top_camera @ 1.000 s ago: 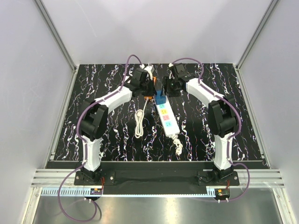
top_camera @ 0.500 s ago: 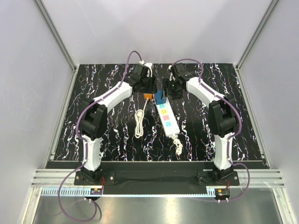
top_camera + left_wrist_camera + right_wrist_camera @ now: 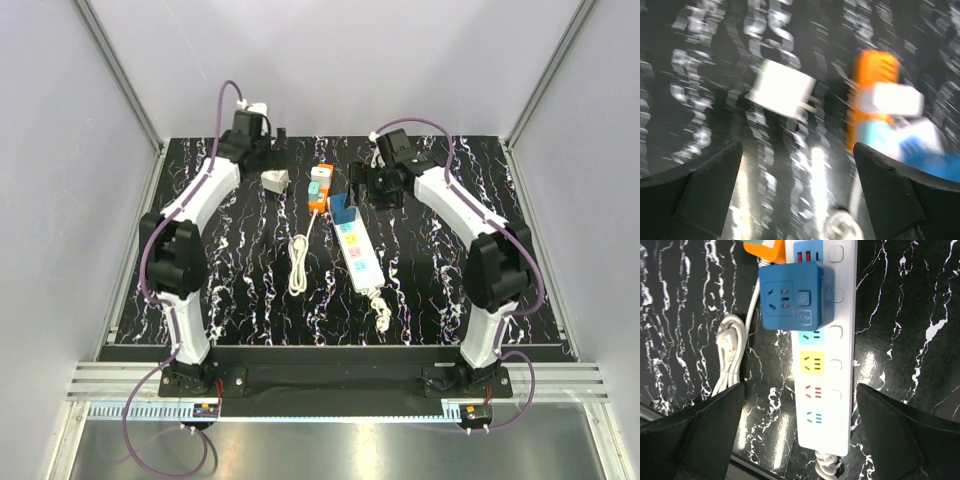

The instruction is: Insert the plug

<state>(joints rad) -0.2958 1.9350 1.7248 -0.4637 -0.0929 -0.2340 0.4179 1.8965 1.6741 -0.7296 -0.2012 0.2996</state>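
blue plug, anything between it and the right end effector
Nothing visible. In the right wrist view the blue plug sits on the white power strip ahead of the open right end effector, with no object between.

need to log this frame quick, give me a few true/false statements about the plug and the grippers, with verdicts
The blue plug sits on the white power strip. True.
The right gripper is shut on the blue plug. False: it is open and holds nothing.
A small white adapter lies on the table, apart from the white power strip. True.
The left gripper holds the orange-and-white plug. False: it is open and empty; that plug lies on the table.
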